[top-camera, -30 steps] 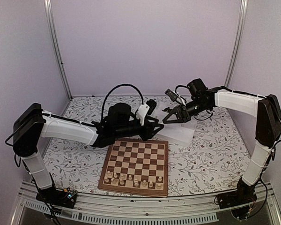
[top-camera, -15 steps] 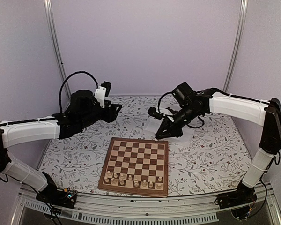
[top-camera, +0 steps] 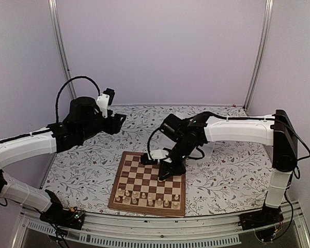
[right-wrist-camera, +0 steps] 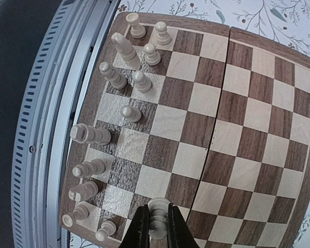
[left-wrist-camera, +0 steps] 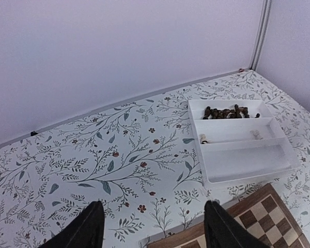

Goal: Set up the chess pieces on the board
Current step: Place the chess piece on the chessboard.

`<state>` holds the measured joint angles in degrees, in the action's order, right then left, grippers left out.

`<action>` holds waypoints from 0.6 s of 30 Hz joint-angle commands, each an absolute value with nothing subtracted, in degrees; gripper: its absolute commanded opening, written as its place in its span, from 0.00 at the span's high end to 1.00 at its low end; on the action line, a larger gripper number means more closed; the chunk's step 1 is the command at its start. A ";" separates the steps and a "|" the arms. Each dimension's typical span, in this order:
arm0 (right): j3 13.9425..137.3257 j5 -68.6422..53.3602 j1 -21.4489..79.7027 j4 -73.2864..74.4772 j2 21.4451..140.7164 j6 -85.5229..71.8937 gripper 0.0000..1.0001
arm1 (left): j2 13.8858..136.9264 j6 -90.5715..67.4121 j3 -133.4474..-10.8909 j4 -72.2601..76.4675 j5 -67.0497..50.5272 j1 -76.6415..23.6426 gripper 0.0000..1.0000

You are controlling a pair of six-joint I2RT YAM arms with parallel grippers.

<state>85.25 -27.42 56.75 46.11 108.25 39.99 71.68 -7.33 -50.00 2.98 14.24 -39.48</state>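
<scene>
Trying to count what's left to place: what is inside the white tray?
The white tray holds a heap of dark pieces in its far compartment and two pale pieces lying apart nearer. The dark ones overlap, so their number cannot be told.

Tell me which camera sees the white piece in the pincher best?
The right wrist view: the pale chess piece sits close up between the right gripper's fingers. The top view hides it under that gripper, over the board. The left wrist view misses it, showing only the tray and a board corner.
</scene>
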 commanded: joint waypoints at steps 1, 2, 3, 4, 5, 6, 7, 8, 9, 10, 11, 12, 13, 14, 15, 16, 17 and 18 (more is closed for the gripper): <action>88.57 -26.27 59.51 47.94 112.03 41.44 0.95 | 69.13 -5.80 -51.50 0.17 15.53 -38.59 0.31; 89.12 -26.28 60.02 48.27 112.97 41.48 0.95 | 68.78 -5.53 -51.15 0.18 16.07 -38.58 0.31; 89.80 -26.28 60.57 48.65 113.67 41.55 0.95 | 68.40 -5.38 -50.71 0.18 16.72 -38.58 0.30; 90.39 -26.16 61.03 48.92 114.72 41.61 0.95 | 68.07 -5.33 -50.11 0.18 17.40 -38.61 0.29; 90.88 -26.00 61.46 49.10 115.21 41.65 0.95 | 67.85 -5.28 -49.60 0.34 17.83 -38.59 0.29; 91.35 -25.87 61.88 49.27 115.85 41.66 0.95 | 67.71 -5.32 -49.23 0.66 17.98 -38.58 0.28; 91.87 -25.70 62.23 49.51 116.24 41.66 0.95 | 67.60 -5.42 -48.98 0.82 17.94 -38.58 0.28; 92.31 -25.48 62.50 49.75 116.99 41.58 0.95 | 67.66 -5.51 -48.96 0.83 17.72 -38.58 0.28; 92.63 -25.22 62.74 50.01 117.48 41.64 0.95 | 67.75 -5.62 -49.08 0.82 17.45 -38.58 0.28; 92.86 -24.89 62.85 50.02 117.77 41.59 0.94 | 67.84 -5.62 -49.19 0.75 17.30 -38.56 0.28; 93.02 -24.66 63.13 50.06 118.17 41.65 0.94 | 67.92 -5.57 -49.29 0.65 17.11 -38.50 0.28; 93.18 -24.54 63.17 50.15 118.36 41.66 0.94 | 67.98 -5.46 -49.38 0.58 17.08 -38.50 0.28; 93.44 -24.57 63.28 50.17 118.59 41.66 0.94 | 68.02 -5.52 -49.47 0.57 17.09 -38.50 0.28; 93.54 -24.67 63.30 50.22 118.89 41.59 0.94 | 68.07 -5.46 -49.52 0.53 17.12 -38.50 0.28; 93.80 -24.81 63.35 50.35 119.02 41.53 0.94 | 68.07 -5.59 -49.52 0.45 17.05 -38.50 0.28; 93.93 -24.99 63.41 50.40 119.21 41.56 0.94 | 68.08 -5.69 -49.54 0.44 16.91 -38.50 0.28; 94.07 -25.19 63.53 50.47 119.39 41.57 0.94 | 68.03 -5.70 -49.49 0.33 16.88 -38.50 0.28; 94.19 -25.34 63.61 50.46 119.60 41.53 0.94 | 68.03 -5.71 -49.53 0.33 16.86 -38.50 0.28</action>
<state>92.38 -25.34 63.13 49.54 118.19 41.23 68.38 -6.02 -49.84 0.93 16.80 -39.31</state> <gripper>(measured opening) 0.098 0.721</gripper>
